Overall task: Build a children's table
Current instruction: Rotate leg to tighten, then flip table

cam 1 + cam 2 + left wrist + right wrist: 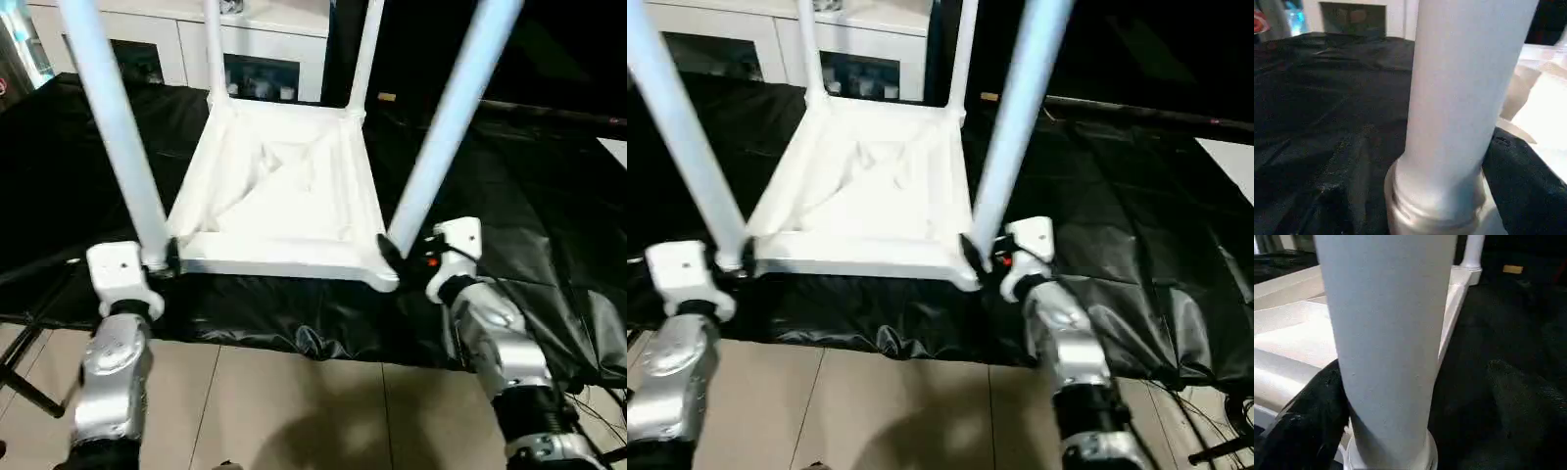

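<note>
The children's table lies upside down on black cloth, its white ribbed underside (284,186) facing up. Four white legs stand in the corner sockets: near-left leg (118,127), near-right leg (446,127) and two far legs (216,49) (364,54). My left gripper (162,259) sits at the base of the near-left leg (1459,98), right at its socket. My right gripper (397,253) is open around the base of the near-right leg (1386,333). One of its fingers (1308,426) rests against the tube and the other stands a little apart.
The black cloth (509,196) covers the work table, whose front edge runs just below the tabletop, with tiled floor (294,411) beneath. A white cabinet with glass doors (265,39) stands behind. A small yellowish object (388,97) lies on the cloth at the back.
</note>
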### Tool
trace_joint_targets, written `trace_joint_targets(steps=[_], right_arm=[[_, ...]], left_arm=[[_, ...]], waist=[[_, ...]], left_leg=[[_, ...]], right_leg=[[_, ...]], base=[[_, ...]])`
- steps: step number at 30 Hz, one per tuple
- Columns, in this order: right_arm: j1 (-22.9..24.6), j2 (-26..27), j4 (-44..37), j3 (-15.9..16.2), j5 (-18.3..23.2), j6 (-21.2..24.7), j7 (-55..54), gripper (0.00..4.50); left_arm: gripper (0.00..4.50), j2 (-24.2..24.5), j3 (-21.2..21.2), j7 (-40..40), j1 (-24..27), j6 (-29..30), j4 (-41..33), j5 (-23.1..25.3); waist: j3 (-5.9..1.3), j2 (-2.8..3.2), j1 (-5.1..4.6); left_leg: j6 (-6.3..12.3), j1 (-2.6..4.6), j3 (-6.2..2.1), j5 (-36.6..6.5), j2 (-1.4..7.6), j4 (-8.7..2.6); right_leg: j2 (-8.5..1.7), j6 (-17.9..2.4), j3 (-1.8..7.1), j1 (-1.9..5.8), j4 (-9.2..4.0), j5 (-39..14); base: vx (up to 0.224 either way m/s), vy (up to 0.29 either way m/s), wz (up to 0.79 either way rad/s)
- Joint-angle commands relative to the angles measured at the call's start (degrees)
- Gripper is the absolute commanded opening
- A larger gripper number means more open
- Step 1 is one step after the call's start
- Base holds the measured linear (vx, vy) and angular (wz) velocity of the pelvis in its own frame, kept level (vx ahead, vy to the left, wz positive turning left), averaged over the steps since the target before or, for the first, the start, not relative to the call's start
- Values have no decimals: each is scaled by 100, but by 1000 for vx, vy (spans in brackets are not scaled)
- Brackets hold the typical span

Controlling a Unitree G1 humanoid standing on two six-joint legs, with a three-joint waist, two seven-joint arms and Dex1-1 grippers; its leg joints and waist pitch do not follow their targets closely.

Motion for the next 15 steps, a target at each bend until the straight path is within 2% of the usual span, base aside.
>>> trace_joint_targets(steps=[1,2,3,4,6,10,15], right_arm=[[-40,-205,112,-332,9,-97,-117,450],[-40,-205,112,-332,9,-97,-117,450],[-61,-274,215,-359,7,-173,-114,450],[-65,-303,250,-368,13,-201,-96,450],[-47,-371,300,-385,31,-242,-24,450],[147,-517,115,-292,188,-88,512,450],[584,-847,-447,-167,456,193,1255,450]], left_arm=[[326,20,24,-26,-93,-63,87,4],[323,20,24,-26,-93,-63,87,4],[316,18,-7,-63,-158,-109,185,4],[306,16,-25,-90,-198,-144,246,-15],[289,13,-74,-135,-277,-207,354,-33],[261,-56,-153,-187,-280,-167,312,-67],[230,-157,-164,-237,-184,-155,219,-186]], waist=[[-322,67,9],[-319,66,6],[-331,200,24],[-328,150,5],[-320,127,12],[-322,136,60],[-321,108,80]], left_leg=[[112,128,-145,-688,411,-423],[124,124,-143,-684,408,-425],[99,127,-155,-689,407,-417],[96,141,-141,-742,412,-422],[83,135,-142,-803,408,-429],[99,129,-137,-873,424,-422],[281,89,-148,-749,420,-415]], right_leg=[[-677,-1066,374,190,-386,325],[-677,-1068,372,191,-387,313],[-686,-1069,373,183,-373,332],[-665,-1053,367,172,-406,319],[-663,-1080,366,184,-397,326],[-682,-1098,368,200,-405,253],[-686,-1067,360,234,-394,478]], base=[[0,0,0],[0,0,0],[0,0,0],[0,0,0],[0,0,0],[0,0,0],[0,0,0]])
